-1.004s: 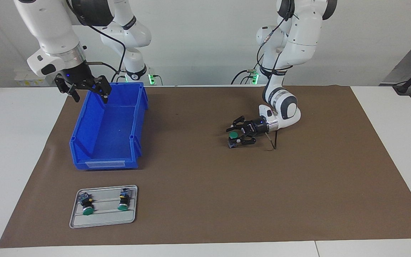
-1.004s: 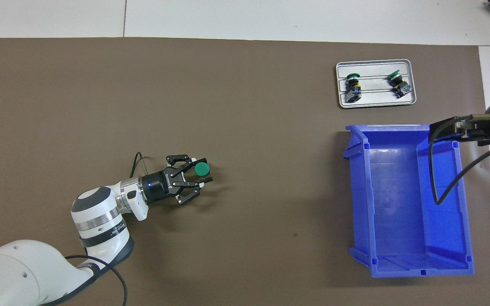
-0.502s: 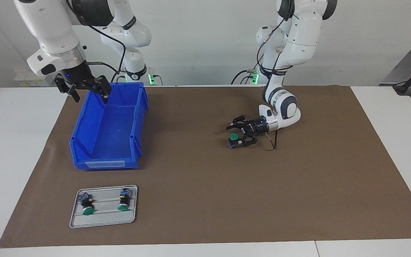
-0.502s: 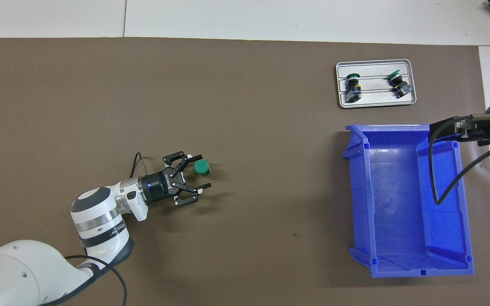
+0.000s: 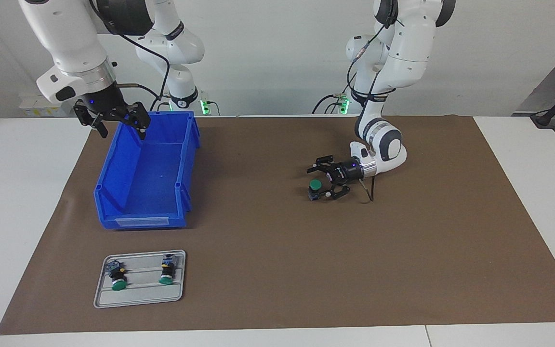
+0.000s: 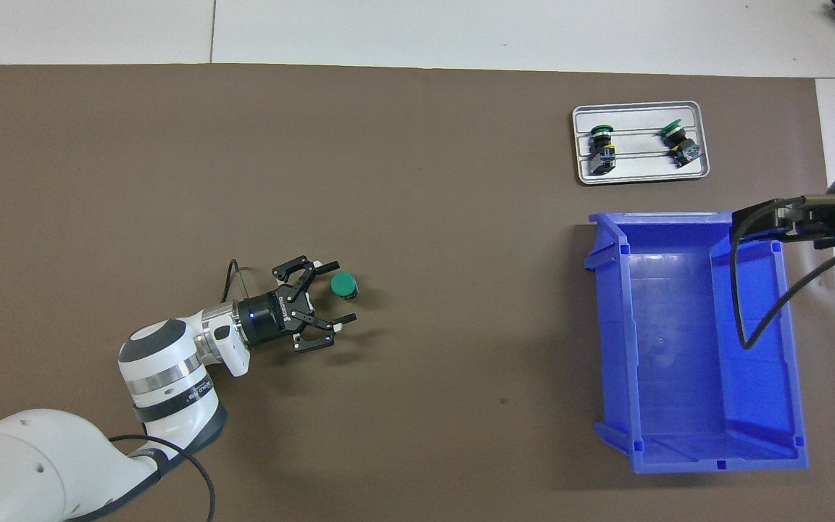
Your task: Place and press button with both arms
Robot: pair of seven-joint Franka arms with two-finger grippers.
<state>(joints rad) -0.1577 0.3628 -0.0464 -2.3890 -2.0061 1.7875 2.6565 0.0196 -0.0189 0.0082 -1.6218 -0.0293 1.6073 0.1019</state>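
The button (image 5: 314, 185) stands upright on the brown mat (image 5: 277, 250), green cap up; it also shows in the overhead view (image 6: 343, 285). My left gripper (image 5: 321, 181) lies low and level at the mat, open, with the button between its fingertips and touching neither; the overhead view (image 6: 341, 292) shows the gap. My right gripper (image 5: 119, 126) is open and empty, raised over the rim of the blue bin (image 5: 142, 168), and waits there. In the overhead view it (image 6: 754, 221) enters over the bin (image 6: 678, 341).
A grey metal tray (image 5: 138, 296) holds two more green-capped buttons (image 5: 117, 278) lying on their sides, farther from the robots than the bin; it also shows in the overhead view (image 6: 638, 165). The bin has nothing in it.
My left gripper has opened wider and let go of the button, then drawn back a little toward its arm. The button stays on the mat. The right arm has not moved.
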